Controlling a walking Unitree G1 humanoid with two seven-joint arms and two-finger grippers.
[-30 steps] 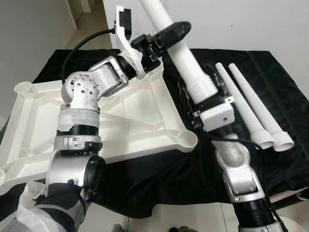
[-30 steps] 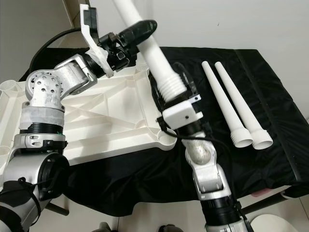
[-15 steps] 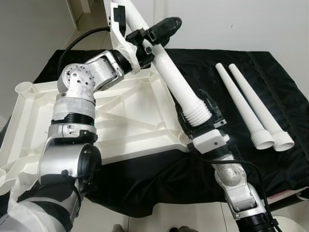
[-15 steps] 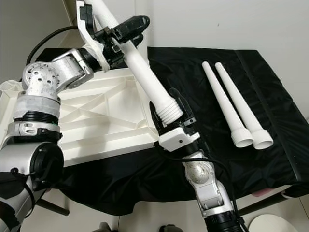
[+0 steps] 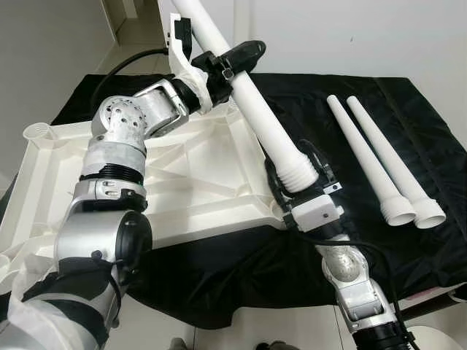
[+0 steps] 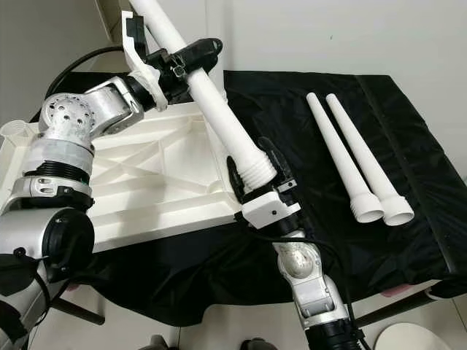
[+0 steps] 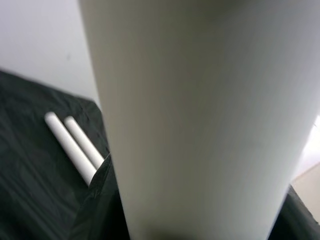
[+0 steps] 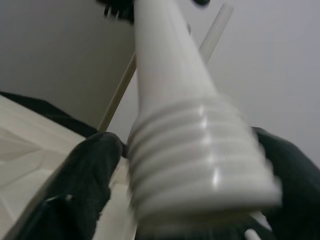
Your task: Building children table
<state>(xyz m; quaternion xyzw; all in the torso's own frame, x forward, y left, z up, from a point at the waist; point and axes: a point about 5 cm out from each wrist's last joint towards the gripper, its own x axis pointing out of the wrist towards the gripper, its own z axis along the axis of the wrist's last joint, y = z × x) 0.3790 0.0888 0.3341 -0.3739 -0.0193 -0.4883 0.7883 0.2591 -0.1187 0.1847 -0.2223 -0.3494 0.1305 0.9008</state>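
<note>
Right gripper [image 5: 298, 173]: nearest the camera, at the near right corner of the top; its black fingers [image 8: 87, 182] stand either side of the leg's threaded end, open and not gripping it.
Leg [image 5: 252, 102]: a long white tapered tube, tilted, its ribbed thick end low in the right gripper and just above the top's near right corner, its thin end rising up and away past the left gripper.
Socket: the round corner cup where the thread must go is hidden behind the right gripper; whether the thread has met it I cannot tell.
Top [image 5: 182, 182]: white moulded plastic, lying underside up on the black cloth [image 5: 336, 87], ribs showing; another corner socket [image 5: 38, 133] stands open at the far left corner.
Spare legs [image 5: 383, 171]: two more, side by side and touching, on the cloth well to the right of the top, thick ends toward the camera.
Left gripper [image 5: 230, 62]: farthest, above the top's far edge, fingers pressed round the leg's thin upper part.
Handling: the leg looks light, hollow and stiff, and smooth enough to slip when twisted. Best held near the thread for turning, with the upper hold keeping it plumb so the thread doesn't cross.
</note>
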